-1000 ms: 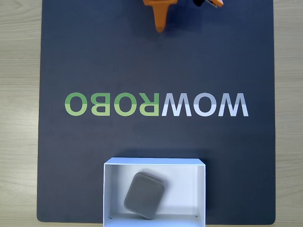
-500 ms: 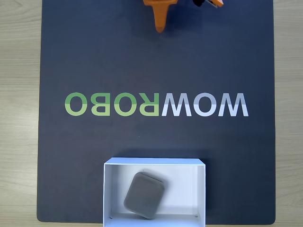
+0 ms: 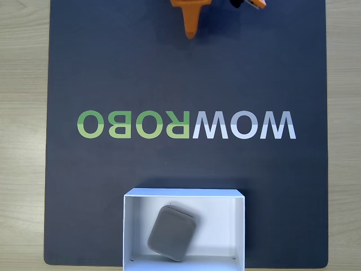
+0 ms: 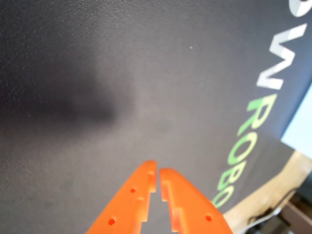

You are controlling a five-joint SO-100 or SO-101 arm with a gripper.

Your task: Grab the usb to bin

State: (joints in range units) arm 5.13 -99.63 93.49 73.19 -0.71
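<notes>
In the fixed view, the bin [image 3: 185, 195] sits at the near edge of the dark mat [image 3: 113, 68], slightly left of that edge's middle, its front wall running off the bottom of the picture. The usb [image 3: 172, 232] lies flat on the bin's white floor, turned at a slant, left of centre and apart from the left and back walls. Beyond the bin, across the middle of the mat, runs the green and white WOWROBO lettering [image 3: 186, 125], upside down in this view. At the far edge of the mat the orange gripper [image 3: 191, 34] points toward the lettering, well apart from the bin. In the wrist view the gripper [image 4: 157, 171] hangs over bare mat with its two orange fingers [image 4: 134, 200] pressed nearly together, a thin slit between them, clasping nothing. Pale wooden tabletop [image 3: 22, 113] borders the mat.
</notes>
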